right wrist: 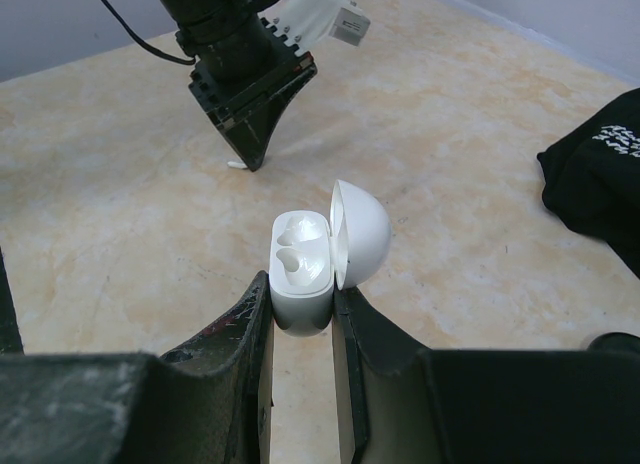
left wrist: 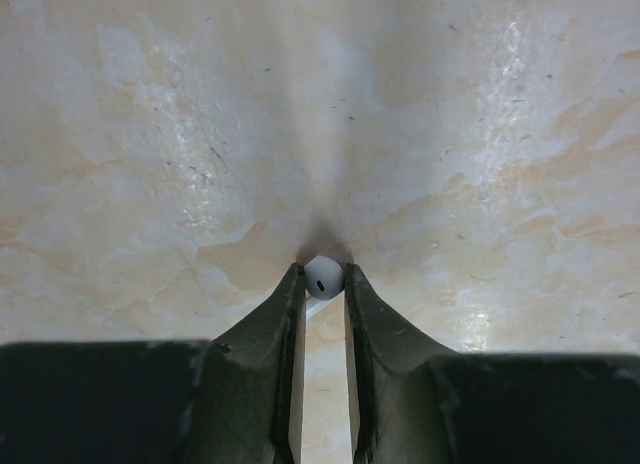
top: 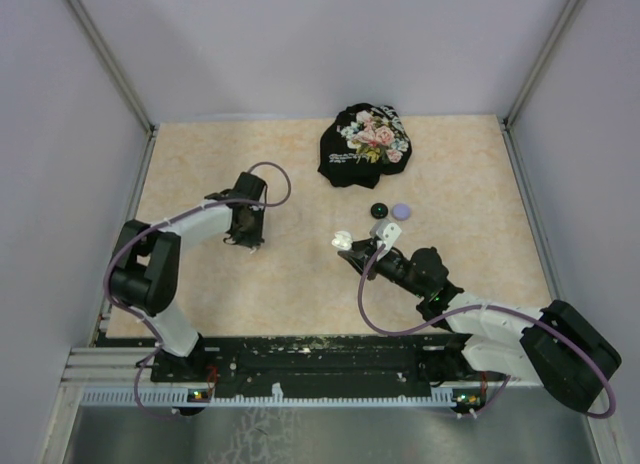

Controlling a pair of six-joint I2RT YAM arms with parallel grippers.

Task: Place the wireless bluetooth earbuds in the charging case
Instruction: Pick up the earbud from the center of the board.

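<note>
Nearest, toward the near edge & right of centre, the right gripper [top: 352, 246] has its jaws closed most of the way onto a white case [top: 341, 240]. In the right wrist view the fingers [right wrist: 352, 329] press the case [right wrist: 300, 279] on both sides of its lower body. It sits upright w/ its lid [right wrist: 362, 232] swung open to the right. Two pale moulded hollows show inside; can't tell whether anything sits in them.

Further left, abt mid-depth & nearer the left edge of the desk [top: 200, 294], the left gripper [top: 250, 239] points down at the surface. In the left wrist view its jaws are nearly closed, w/ only a narrow slit between them, pinching a small white earbud [left wrist: 323, 275] at the very tips. The earbud's rounded end, w/ a dark oval slot, faces the camera. The right wrist view shows the same gripper [right wrist: 250, 149] low over the desk, a thin white stem [right wrist: 236, 165] sticking out at its tip. Can't tell if the earbud touches the surface. Case & earbud are well apart.

Beyond the case, toward the far edge, a black puck [top: 379, 210] & a lavender puck [top: 401, 211] lie side by side, just apart.

Farthest, near the far edge & right of centre, lies a crumpled black cloth [top: 365, 144] w/ a flower print.
</note>
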